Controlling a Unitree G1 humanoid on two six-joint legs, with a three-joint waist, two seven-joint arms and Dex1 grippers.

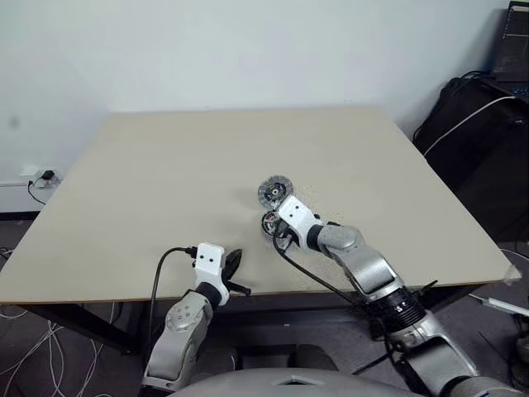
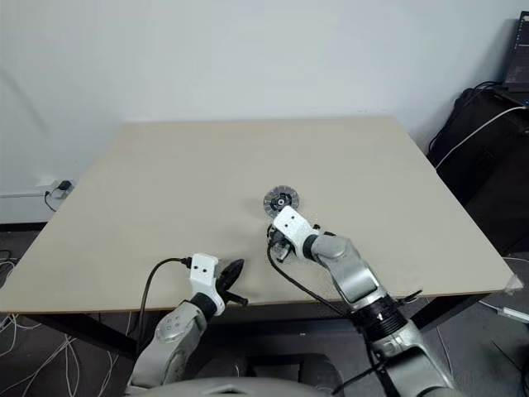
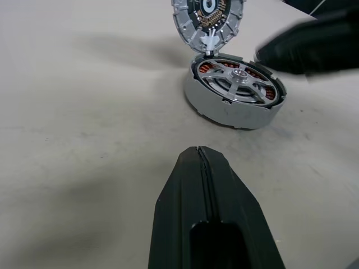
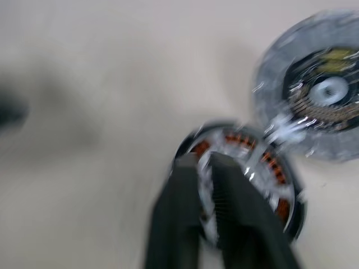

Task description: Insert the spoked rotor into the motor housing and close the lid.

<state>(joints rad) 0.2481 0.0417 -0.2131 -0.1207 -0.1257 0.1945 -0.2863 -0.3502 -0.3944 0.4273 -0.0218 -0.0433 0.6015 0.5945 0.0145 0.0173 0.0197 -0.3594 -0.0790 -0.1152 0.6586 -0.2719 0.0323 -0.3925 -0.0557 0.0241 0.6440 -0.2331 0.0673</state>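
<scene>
Two black fingers of the left gripper (image 3: 205,168) press together, empty. Beyond their tips sits the motor housing (image 3: 235,95) with the spoked rotor (image 3: 238,84) inside. Narrowly parted, the right gripper (image 4: 205,168) hovers above the housing. Just past it lies the lid (image 3: 208,17).

Silver-grey motor housing (image 3: 235,95) with copper-orange windings; silver lid (image 3: 208,17) with dark centre; pale beige table (image 1: 165,182); black fingers (image 3: 207,218).
</scene>
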